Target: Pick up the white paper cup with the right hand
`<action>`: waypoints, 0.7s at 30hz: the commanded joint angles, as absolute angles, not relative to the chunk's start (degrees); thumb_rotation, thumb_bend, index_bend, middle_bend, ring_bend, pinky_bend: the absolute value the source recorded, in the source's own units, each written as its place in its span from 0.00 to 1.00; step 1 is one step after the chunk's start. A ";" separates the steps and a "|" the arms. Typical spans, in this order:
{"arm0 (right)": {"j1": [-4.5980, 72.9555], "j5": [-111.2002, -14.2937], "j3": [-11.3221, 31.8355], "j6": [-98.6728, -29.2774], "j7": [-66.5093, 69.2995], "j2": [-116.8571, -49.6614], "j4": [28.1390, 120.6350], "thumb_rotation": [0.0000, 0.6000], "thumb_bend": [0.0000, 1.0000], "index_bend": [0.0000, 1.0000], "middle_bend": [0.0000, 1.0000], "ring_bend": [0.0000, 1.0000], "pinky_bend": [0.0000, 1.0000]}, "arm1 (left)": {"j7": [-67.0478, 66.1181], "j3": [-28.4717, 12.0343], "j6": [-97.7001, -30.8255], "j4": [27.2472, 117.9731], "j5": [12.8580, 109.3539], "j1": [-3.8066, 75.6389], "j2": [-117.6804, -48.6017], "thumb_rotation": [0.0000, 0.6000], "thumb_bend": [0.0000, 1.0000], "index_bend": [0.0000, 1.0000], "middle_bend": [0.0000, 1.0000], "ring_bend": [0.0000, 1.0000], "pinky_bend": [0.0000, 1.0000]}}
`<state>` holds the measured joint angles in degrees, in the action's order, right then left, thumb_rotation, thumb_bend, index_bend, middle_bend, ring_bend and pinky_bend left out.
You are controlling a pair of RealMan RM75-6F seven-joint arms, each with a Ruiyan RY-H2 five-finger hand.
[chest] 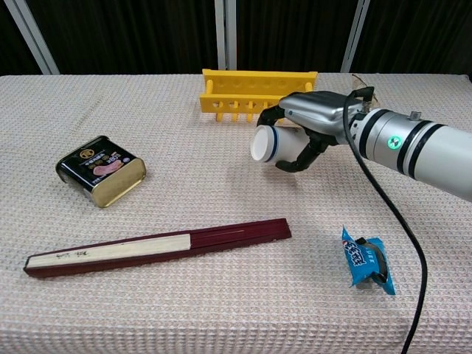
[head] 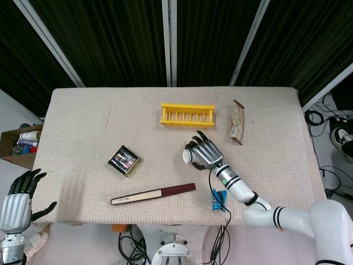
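The cup (chest: 271,143) lies on its side in the right hand (chest: 310,125), its base turned toward 9 o'clock in the chest view, near the middle of the bench (chest: 184,295). It sits just at 6 o'clock of the yellow rack (chest: 254,88). The hand's fingers curl over the top of the cup wall and the thumb comes under it, so the hand is gripping the cup around its body; from these views I cannot tell for sure whether the cup is lifted free of the cloth or touches it. In the head view the cup (head: 188,156) shows only at its base, at 9 o'clock of the hand (head: 205,153). Such a paper cup is, I judge, very light and has a thin, soft wall that dents easily, so a gentle grip is enough. The best place to hold is probably around the wall close to the rolled rim or the base, where the paper is stiffer. The left hand (head: 16,201) hangs off the bench at the lower left, fingers spread, holding nothing.
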<state>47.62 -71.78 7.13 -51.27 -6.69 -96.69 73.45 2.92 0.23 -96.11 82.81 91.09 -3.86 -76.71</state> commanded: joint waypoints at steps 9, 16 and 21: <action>43.10 -88.05 4.00 -55.43 53.56 -102.36 56.61 1.00 0.32 0.44 0.30 0.14 0.00 | 1.53 0.16 -95.11 84.28 91.53 -3.10 -76.54 1.00 0.08 0.20 0.14 0.11 0.17; 43.55 -91.88 0.85 -56.88 61.72 -104.71 49.77 1.00 0.23 0.24 0.19 0.06 0.00 | 1.20 0.27 -94.94 84.68 91.24 -3.28 -76.35 1.00 0.08 0.20 0.14 0.11 0.17; 42.70 -93.46 -0.85 -59.25 63.17 -103.83 49.35 1.00 0.16 0.11 0.13 0.01 0.00 | 1.06 0.29 -95.04 84.81 91.60 -3.19 -76.43 1.00 0.08 0.20 0.14 0.11 0.17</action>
